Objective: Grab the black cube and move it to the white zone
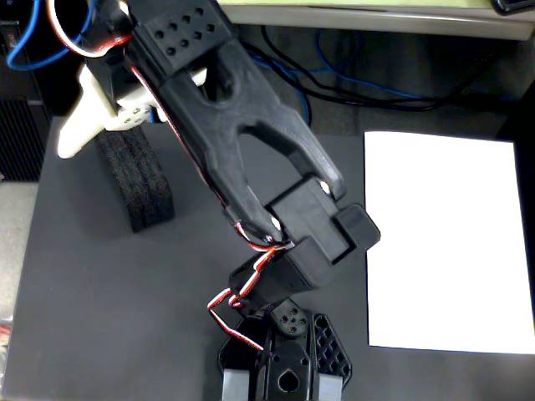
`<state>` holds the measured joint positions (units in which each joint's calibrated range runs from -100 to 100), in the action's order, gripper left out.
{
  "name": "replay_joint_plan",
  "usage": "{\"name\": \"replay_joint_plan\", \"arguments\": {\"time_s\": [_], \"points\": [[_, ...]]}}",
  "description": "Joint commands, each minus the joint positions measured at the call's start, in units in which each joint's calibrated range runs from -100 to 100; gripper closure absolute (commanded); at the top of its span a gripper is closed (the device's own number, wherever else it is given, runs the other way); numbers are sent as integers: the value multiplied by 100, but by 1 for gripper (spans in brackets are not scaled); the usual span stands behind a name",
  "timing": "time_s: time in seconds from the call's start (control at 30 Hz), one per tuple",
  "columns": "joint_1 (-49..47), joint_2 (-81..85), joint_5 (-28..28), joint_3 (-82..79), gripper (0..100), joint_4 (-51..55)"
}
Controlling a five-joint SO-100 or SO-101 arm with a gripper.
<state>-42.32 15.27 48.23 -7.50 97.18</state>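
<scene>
one glossy black plastic robot arm [242, 125] fills the middle of the fixed view, rising from its perforated base [288, 368] at the bottom edge, folding at a blocky elbow joint [313, 221] and reaching up and left across the table. red, white and black wires run along its underside. its cream-white gripper [84, 125] sits at the upper left, one pale tapered finger [75, 129] pointing left and down; the arm covers the rest, so i cannot tell how far the jaws are spread. just below that finger lies the black, rough-textured foam block with rounded corners [138, 180], oblong, resting on the matte dark grey tabletop [109, 309] and partly hidden at its top by the gripper. well apart, on the right side, lies the plain white rectangular paper sheet [447, 238], flat and bare.
</scene>
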Motion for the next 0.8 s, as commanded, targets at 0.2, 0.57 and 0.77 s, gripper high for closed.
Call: {"name": "replay_joint_plan", "arguments": {"time_s": [0.2, 0.57, 0.77], "points": [[-36, -2497, 38, 369, 58, -610], [-80, -2607, 43, 351, 58, -687], [-80, -3858, 33, 441, 58, -695]]}}
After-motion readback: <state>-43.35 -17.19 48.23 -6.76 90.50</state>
